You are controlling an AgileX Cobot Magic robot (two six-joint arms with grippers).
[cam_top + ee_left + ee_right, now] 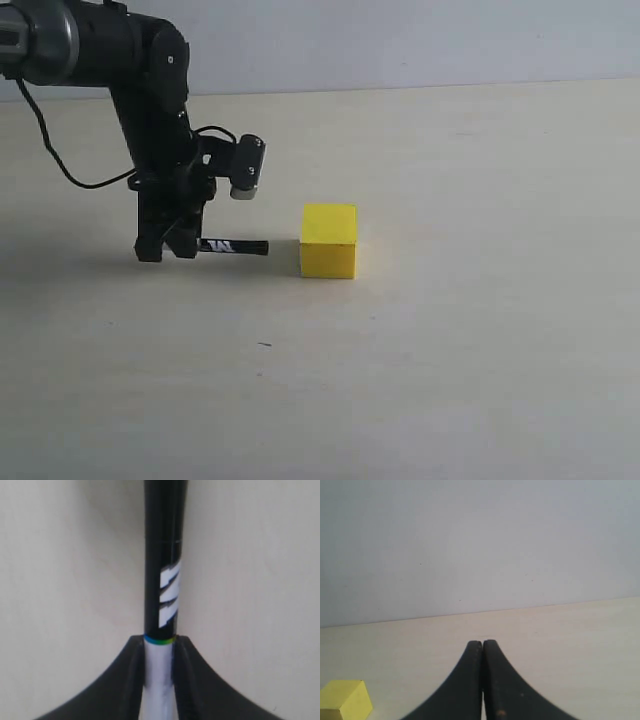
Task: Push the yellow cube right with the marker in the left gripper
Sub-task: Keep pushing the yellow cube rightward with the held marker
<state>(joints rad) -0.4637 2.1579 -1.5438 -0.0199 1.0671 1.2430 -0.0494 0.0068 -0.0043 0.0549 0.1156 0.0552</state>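
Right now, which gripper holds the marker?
The left gripper: its jaws clamp the marker, which points toward the yellow cube. The right gripper is shut and empty.

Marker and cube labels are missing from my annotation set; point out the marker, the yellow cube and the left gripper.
marker (235, 246), exterior view, black labelled barrel section.
yellow cube (328, 258), exterior view, front face.
left gripper (167, 248), exterior view, midway between its fingertips.

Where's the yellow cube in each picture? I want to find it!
Exterior view: the yellow cube sits near the middle, just beyond the marker tip, a small gap between.
Left wrist view: not in it; only the marker in the left gripper.
Right wrist view: at the picture's edge, partly cut off, beside the right gripper.
Shared landmark: the pale table shows in all three.
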